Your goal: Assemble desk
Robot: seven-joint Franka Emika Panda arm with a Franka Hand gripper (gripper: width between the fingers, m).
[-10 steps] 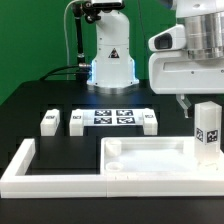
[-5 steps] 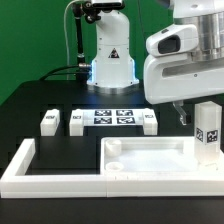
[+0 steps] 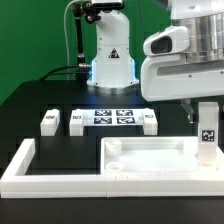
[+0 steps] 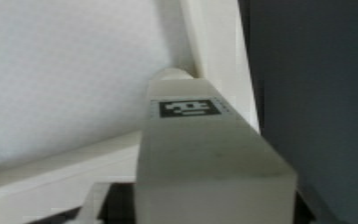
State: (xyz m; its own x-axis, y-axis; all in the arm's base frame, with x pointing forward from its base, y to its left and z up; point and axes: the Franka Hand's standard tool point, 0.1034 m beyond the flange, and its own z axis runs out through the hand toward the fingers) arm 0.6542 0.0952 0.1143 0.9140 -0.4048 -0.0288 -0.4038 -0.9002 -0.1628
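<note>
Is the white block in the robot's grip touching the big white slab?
Cannot tell. In the exterior view the leg overlaps the rim of the tabletop with no clear gap or contact; the wrist view looks down the leg, hiding its foot.

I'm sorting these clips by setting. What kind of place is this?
Probably a robotics lab bench: a robot arm base on a black table, a marker board of tags, and the gripper holding a tagged white leg.

The gripper holds 1 leg upright over the tabletop.
</note>
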